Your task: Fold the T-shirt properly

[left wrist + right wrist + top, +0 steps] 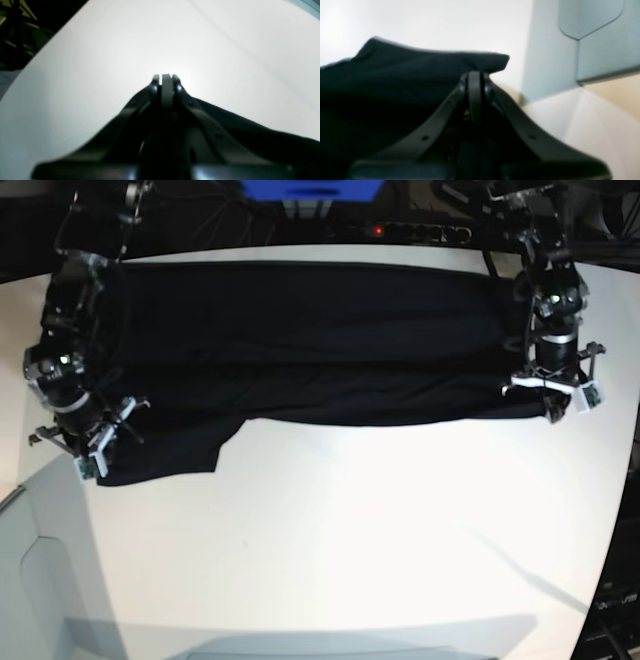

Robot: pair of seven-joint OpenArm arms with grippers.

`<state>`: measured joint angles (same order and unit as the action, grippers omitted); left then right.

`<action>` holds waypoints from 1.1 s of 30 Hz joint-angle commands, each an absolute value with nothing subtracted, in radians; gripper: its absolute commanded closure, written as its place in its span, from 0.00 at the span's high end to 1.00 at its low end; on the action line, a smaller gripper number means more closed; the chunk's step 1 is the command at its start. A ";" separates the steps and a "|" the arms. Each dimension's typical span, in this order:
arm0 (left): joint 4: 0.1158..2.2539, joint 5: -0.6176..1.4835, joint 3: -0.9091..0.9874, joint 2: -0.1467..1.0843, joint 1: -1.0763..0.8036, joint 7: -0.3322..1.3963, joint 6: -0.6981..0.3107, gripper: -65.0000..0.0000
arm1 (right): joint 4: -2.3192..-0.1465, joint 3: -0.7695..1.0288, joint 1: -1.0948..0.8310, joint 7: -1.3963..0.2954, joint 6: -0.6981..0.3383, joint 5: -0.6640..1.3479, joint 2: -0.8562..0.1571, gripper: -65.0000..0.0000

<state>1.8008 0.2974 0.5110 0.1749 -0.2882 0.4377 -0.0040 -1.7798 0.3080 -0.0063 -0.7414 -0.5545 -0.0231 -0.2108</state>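
Finding the T-shirt (300, 340) spread across the far table (350, 530), one lengthwise fold begun; my left gripper (166, 77) and right gripper (475, 75) each clenched on its near hem, further folds remaining

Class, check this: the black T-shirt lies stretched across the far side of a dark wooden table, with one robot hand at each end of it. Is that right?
Not quite. The table is white, not dark wood; the base view shows it. The rest stands: the T-shirt lies stretched across the far side, with the left hand and the right hand at its ends.
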 commanded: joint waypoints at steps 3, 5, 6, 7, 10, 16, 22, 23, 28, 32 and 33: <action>1.847 0.298 0.518 0.186 -0.303 0.409 -0.004 0.00 | -1.917 0.378 -0.067 -0.722 -0.585 -0.008 -0.170 0.00; 1.865 0.298 0.518 0.186 -0.320 0.409 -0.002 0.00 | -1.975 0.424 -0.110 -0.722 -0.641 -0.008 -0.136 0.00; 1.871 0.298 0.518 0.186 -0.328 0.409 -0.002 0.00 | -1.997 0.452 -0.137 -0.720 -0.673 -0.008 -0.120 0.00; 1.876 0.298 0.518 0.186 -0.335 0.409 -0.002 0.00 | -2.014 0.475 -0.159 -0.719 -0.698 -0.008 -0.101 0.00; 1.893 0.298 0.518 0.186 -0.363 0.407 -0.002 0.00 | -2.031 0.544 -0.220 -0.711 -0.698 -0.008 -0.056 0.00; 1.919 0.298 0.545 0.182 -0.404 0.409 -0.004 0.00 | -2.034 0.636 -0.348 -0.710 -0.698 -0.008 -0.001 0.00; 1.945 0.298 0.547 0.174 -0.447 0.409 -0.004 0.00 | -2.038 0.648 -0.447 -0.708 -0.698 -0.008 0.018 0.00; 1.945 0.298 0.547 0.174 -0.450 0.409 -0.004 0.00 | -2.040 0.653 -0.458 -0.707 -0.698 -0.008 0.018 0.00; 1.936 0.298 0.538 0.170 -0.483 0.409 -0.004 0.00 | -2.038 0.716 -0.466 -0.707 -0.698 -0.008 0.019 0.00; 1.931 0.294 0.542 0.151 -0.507 0.409 -0.005 0.00 | -2.037 0.745 -0.467 -0.707 -0.698 -0.008 0.019 0.00; 1.931 0.294 0.541 0.151 -0.519 0.409 -0.005 0.00 | -2.037 0.746 -0.467 -0.707 -0.698 -0.008 0.019 0.00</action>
